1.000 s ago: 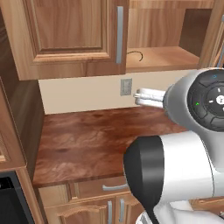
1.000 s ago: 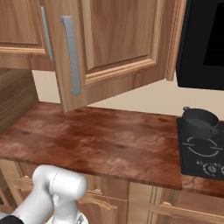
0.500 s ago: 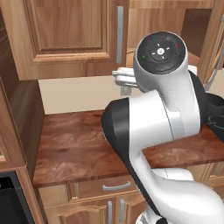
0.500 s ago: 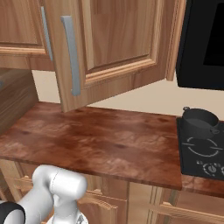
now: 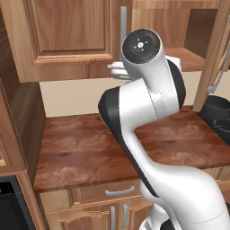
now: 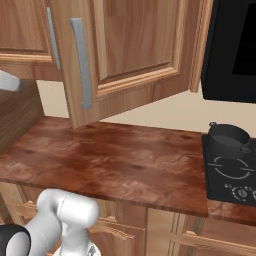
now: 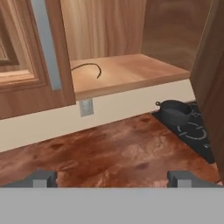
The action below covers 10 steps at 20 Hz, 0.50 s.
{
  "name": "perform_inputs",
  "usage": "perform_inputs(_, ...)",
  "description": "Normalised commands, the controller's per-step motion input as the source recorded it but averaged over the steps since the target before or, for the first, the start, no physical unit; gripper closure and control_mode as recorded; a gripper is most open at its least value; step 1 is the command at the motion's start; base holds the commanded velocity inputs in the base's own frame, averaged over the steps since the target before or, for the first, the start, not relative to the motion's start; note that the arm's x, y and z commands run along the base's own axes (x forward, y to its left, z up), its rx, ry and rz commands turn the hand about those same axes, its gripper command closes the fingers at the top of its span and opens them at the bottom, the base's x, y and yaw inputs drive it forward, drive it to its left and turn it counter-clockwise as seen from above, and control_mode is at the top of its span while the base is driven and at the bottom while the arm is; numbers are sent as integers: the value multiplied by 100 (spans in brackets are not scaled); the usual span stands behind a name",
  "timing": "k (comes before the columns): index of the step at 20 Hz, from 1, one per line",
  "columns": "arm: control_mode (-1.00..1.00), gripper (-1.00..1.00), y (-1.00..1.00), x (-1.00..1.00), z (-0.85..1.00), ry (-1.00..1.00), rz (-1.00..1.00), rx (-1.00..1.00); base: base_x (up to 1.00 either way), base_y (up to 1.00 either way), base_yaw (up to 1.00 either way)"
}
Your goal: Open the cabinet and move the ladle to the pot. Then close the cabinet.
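- Hand view: the gripper (image 7: 112, 178) is spread wide and empty, its tips at the two bottom corners over the bare wooden counter (image 7: 109, 148).
- Ahead and above, the cabinet (image 7: 109, 39) stands open on its right side; the ladle (image 7: 87, 69) lies on the shelf near the left door's edge, just behind the grey handle (image 7: 46, 43).
- The pot (image 7: 174, 109) sits ahead to the right on the stove (image 7: 192, 131), below shelf level.
- Against half a second ago, the arm has swung further left across the left base view.
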Motion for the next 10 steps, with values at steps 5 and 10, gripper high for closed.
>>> perform_inputs(5,-100,-100,-9,37,0,0,0,-6,0,0,0)
perform_inputs(10,-100,-100,-22,16,0,-1,0,-7,0,0,0)
